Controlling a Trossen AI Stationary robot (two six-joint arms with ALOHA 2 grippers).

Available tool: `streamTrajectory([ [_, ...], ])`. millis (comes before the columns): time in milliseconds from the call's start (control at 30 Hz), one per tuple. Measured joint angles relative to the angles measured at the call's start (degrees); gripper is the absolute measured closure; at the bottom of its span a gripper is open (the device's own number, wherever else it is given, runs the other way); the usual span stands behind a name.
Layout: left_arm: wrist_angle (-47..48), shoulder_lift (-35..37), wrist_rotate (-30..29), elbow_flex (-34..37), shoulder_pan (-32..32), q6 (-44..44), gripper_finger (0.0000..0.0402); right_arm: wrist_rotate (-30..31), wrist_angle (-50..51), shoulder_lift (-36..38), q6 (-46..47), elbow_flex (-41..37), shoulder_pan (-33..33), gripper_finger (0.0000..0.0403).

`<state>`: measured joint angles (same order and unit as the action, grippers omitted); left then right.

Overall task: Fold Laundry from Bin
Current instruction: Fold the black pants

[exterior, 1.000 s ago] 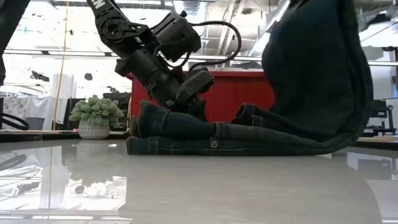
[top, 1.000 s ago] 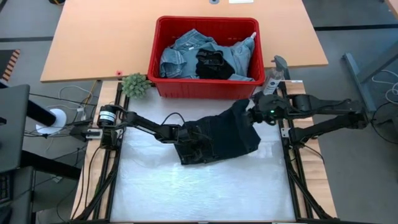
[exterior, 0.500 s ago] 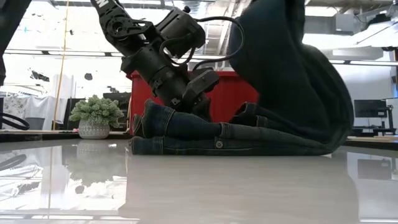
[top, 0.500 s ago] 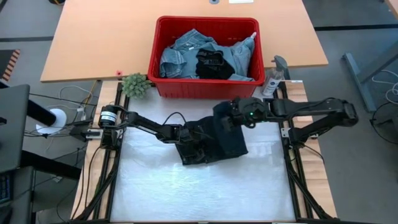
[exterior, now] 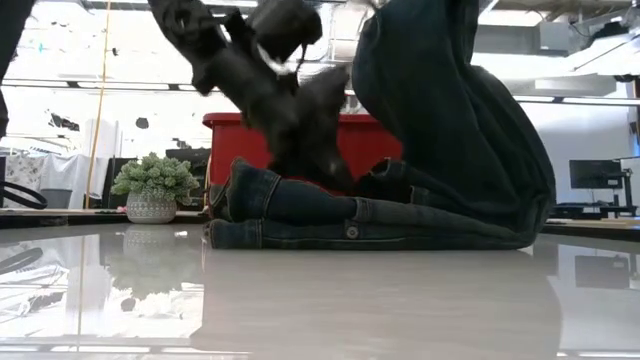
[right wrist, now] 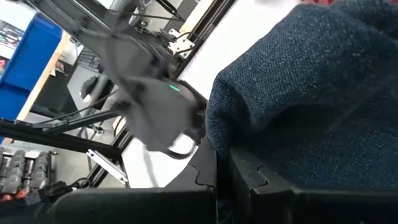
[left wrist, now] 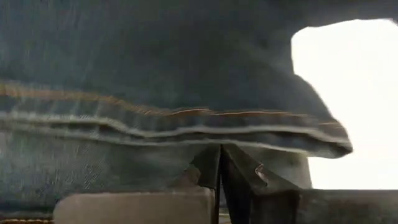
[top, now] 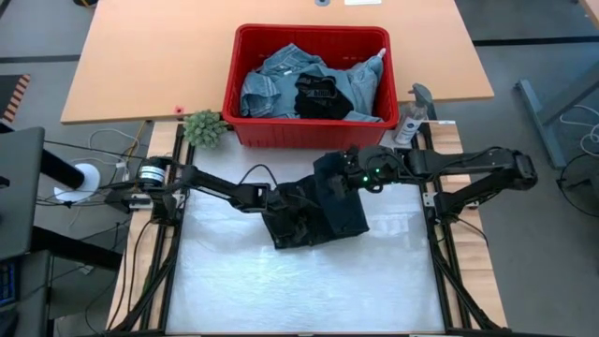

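Note:
A pair of dark blue jeans (top: 318,217) lies folded on the white table, its lower layers flat (exterior: 400,215). One part rises in a tall hump (exterior: 450,110) to my right gripper (top: 339,178), which is shut on it above the jeans' far right part. My left gripper (top: 292,206) is shut and hovers at the jeans' left end, blurred in the low view (exterior: 305,130). The red bin (top: 239,56) stands beyond the table's far edge, holding light blue denim (top: 271,80) and a black piece (top: 320,94). My left gripper's shut fingertips (left wrist: 219,171) stand right at a stitched seam (left wrist: 186,127) of the jeans; whether they touch the cloth, I cannot tell. My right gripper pinches a bunched part of the jeans (right wrist: 249,134) between its two fingers, coming in slanting down from the table's right. That part is lifted, and the cloth hangs from it down onto the layers on the table.
A small green plant (top: 203,126) stands at the table's far left corner, and a spray bottle (top: 412,112) at the far right. The near half of the white table (top: 299,290) is bare.
My right gripper has carried the raised part of the jeans toward the table's left, so the hump now stands over the lying layers. My left gripper has risen from the jeans' left end, staying shut. The lower layers have kept their place.

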<state>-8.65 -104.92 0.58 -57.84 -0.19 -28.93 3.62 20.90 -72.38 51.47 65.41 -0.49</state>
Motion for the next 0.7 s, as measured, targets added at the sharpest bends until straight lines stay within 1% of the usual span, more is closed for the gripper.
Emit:
streamTrajectory([
  [167, 6.59, 6.18, 2.75, -0.11, 0.56, 0.19, 0.0401, -0.56, 0.30, 0.00, -0.55, 0.02, -0.13, 0.0369],
  [300, 16.56, 11.92, 3.39, -0.11, 0.21, 1.59, 0.0401, -0.60, 1.75, 0.02, -0.55, 0.02, -0.32, 0.0369],
  [400, 26.41, 15.31, 1.45, -0.11, -1.06, 3.02, 0.0401, -0.68, 2.48, 0.02, -0.55, 0.02, -0.39, 0.0369],
  [467, 32.60, 16.52, -2.17, -0.04, -2.98, 5.13, 0.0401, -0.70, 2.60, 0.02, -0.55, 0.02, -0.39, 0.0369],
  [500, 34.18, 16.73, -4.05, -0.01, -4.14, 5.79, 0.0401, -0.70, 2.57, 0.02, -0.56, 0.02, -0.41, 0.0369],
  [533, 34.50, 16.78, -5.54, 0.29, -5.23, 6.17, 0.0401, -0.68, 2.55, 0.02, -0.59, 0.02, -0.40, 0.0369],
  [600, 32.79, 16.86, -6.69, 2.46, -7.14, 6.35, 0.0401, -0.70, 2.69, 0.07, -0.59, 0.02, -0.39, 0.0369],
  [700, 27.00, 16.84, -8.12, 7.33, -8.55, 4.53, 0.0401, -0.70, 2.74, 0.07, -0.64, 0.02, -0.39, 0.0369],
])
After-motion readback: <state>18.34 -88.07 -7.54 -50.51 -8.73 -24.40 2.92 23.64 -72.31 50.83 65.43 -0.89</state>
